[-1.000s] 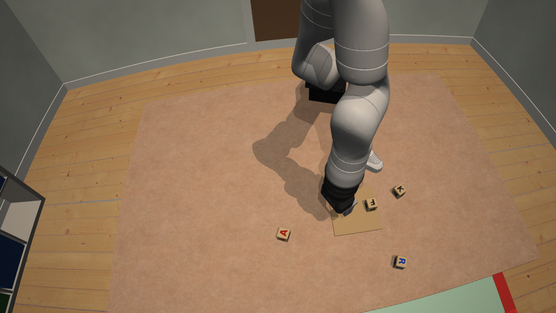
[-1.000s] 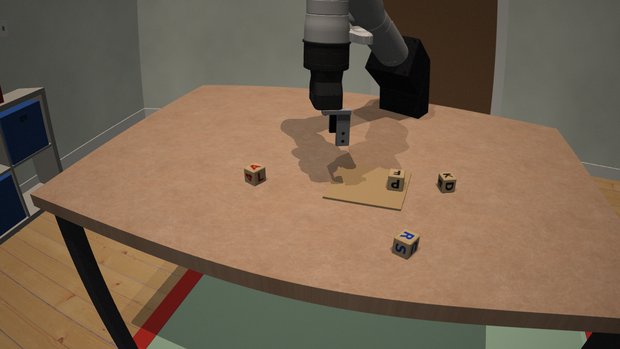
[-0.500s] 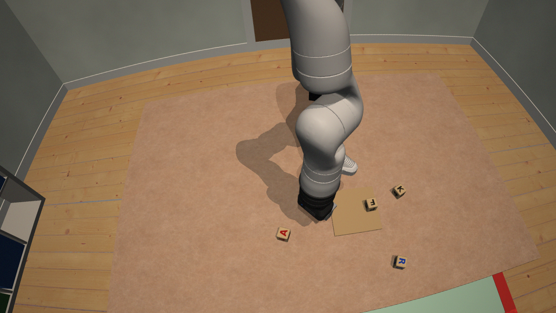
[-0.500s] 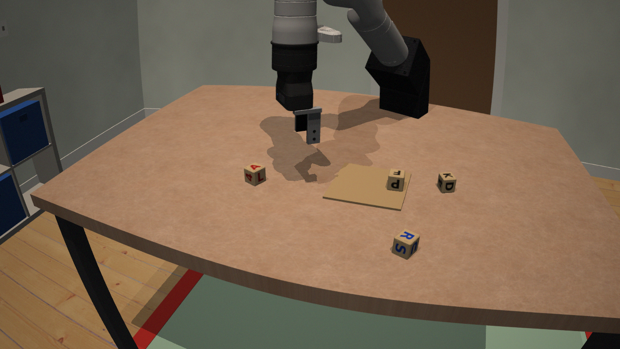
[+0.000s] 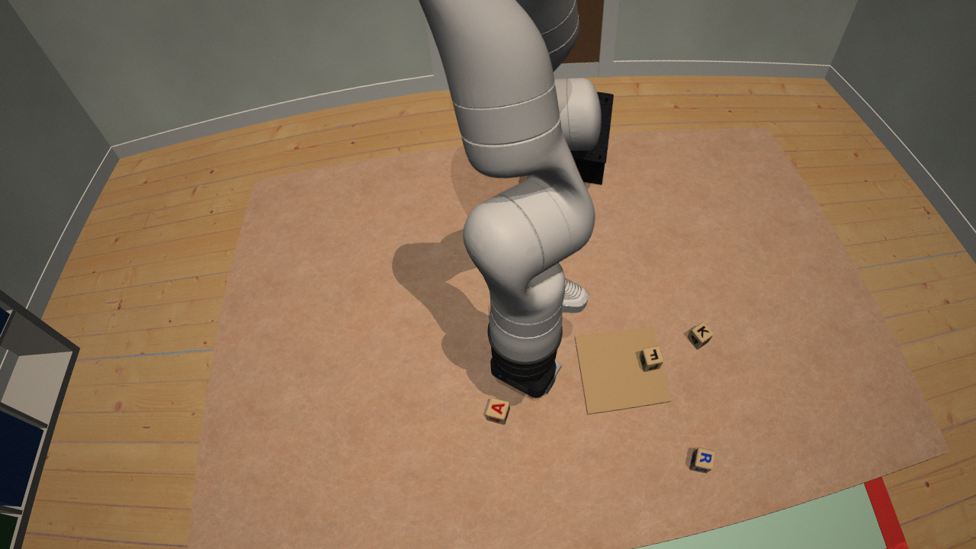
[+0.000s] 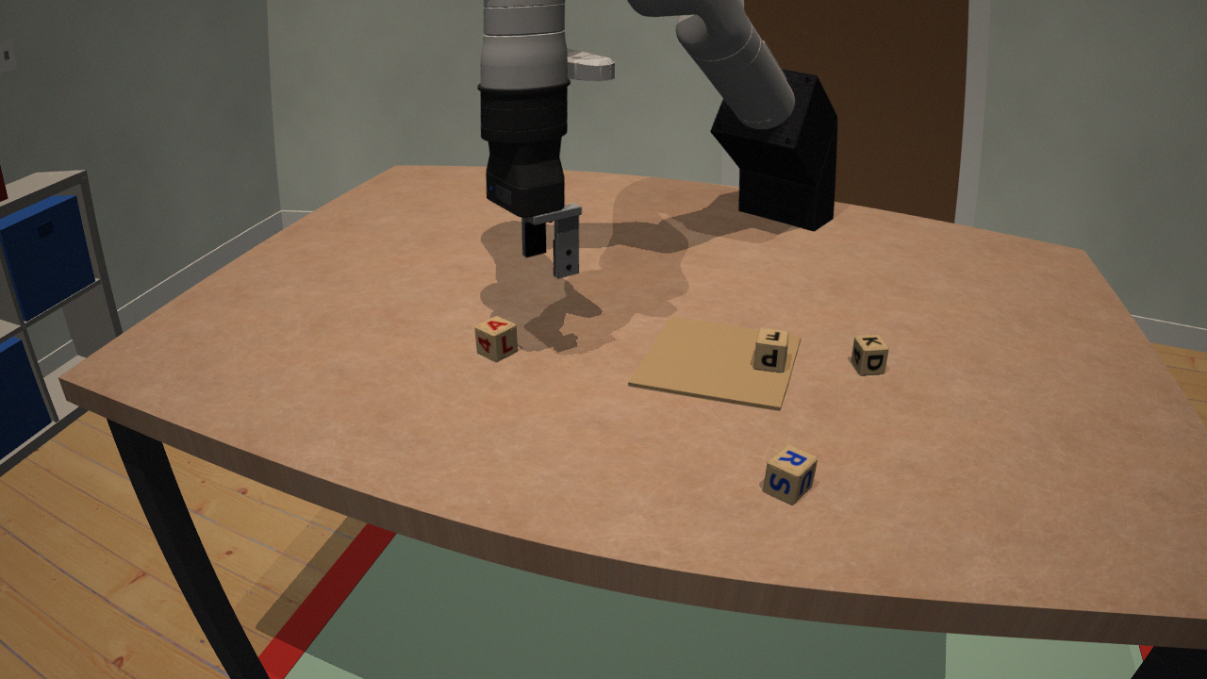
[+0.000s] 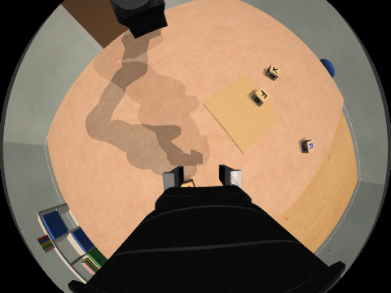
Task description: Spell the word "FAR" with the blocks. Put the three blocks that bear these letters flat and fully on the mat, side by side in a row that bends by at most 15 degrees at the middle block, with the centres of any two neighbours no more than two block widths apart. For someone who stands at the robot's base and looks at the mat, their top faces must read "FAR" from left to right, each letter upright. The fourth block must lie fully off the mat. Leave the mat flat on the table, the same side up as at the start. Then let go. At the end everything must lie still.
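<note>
The tan mat (image 5: 614,385) (image 6: 691,367) (image 7: 244,125) lies flat on the table. The F block (image 5: 651,357) (image 6: 770,348) (image 7: 260,96) sits on the mat near its far right corner. The K block (image 5: 700,335) (image 6: 868,354) (image 7: 273,72) lies off the mat, to the right of F. The R block (image 5: 702,459) (image 6: 790,474) (image 7: 306,146) lies off the mat, near the table's front edge. The A block (image 5: 497,410) (image 6: 495,339) lies off the mat to the left. My gripper (image 6: 550,251) (image 7: 201,172) is open and empty. It hangs above the table, just behind and to the right of the A block.
The robot's black base (image 5: 592,139) (image 6: 780,169) stands at the back of the brown table (image 5: 327,327) (image 6: 321,379). The arm hides the fingers in the top view. A shelf with blue bins (image 5: 27,382) (image 6: 41,253) stands off the table to the left.
</note>
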Robot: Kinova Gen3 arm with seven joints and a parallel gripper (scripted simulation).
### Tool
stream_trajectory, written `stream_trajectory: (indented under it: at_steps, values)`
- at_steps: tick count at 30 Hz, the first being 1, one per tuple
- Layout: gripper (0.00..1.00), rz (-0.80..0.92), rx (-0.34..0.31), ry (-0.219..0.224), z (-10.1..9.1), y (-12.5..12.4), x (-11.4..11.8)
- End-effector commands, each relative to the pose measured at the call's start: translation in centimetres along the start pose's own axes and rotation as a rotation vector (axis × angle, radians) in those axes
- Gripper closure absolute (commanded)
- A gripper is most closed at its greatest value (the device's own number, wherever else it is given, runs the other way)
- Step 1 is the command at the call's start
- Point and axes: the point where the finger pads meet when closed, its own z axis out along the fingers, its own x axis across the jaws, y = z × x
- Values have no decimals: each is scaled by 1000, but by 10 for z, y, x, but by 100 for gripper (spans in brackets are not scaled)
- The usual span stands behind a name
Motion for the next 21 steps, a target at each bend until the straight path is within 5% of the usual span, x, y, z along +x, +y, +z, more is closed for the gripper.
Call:
stream_trajectory:
  at_steps: [1,21]
  values:
    - [0,-38,1,23,-1,5,5]
    - [0,-217,-1,23,1,36,-22]
